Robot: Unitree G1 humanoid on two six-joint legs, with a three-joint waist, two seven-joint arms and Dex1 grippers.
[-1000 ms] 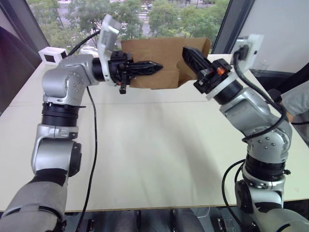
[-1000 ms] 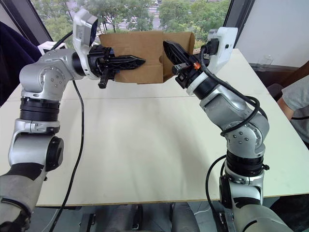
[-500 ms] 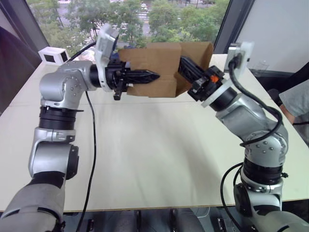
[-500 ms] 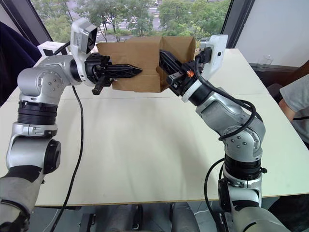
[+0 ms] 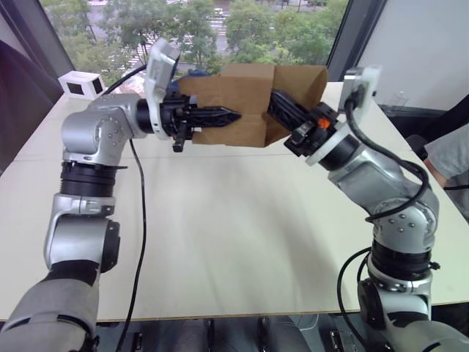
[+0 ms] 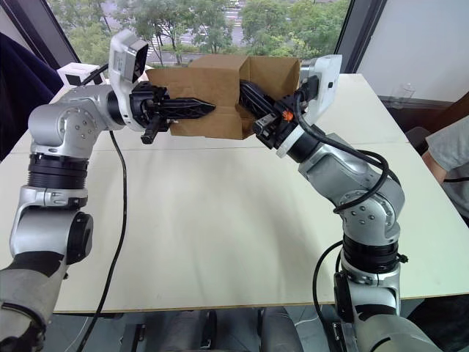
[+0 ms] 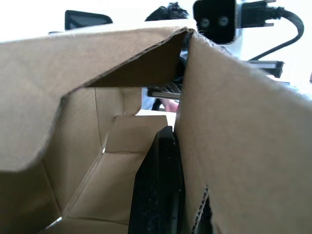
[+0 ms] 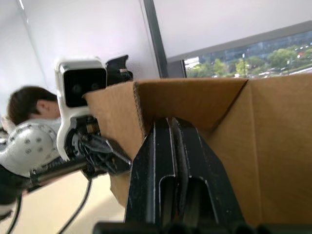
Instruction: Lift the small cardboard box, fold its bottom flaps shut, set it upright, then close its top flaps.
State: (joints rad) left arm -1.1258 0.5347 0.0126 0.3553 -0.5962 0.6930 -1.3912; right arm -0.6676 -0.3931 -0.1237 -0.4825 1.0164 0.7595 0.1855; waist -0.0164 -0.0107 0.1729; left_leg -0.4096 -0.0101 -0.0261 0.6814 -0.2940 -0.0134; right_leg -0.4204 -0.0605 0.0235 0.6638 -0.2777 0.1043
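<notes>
The small cardboard box (image 5: 249, 103), plain brown corrugated card with notched flaps, hung above the pale table's (image 5: 220, 242) far edge. The left gripper (image 5: 223, 116) pinched a wall, the right gripper's shut fingers at the open end, before tree-filled windows.

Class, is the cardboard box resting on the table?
No, the box is held in the air by the left arm, above the table.
</notes>
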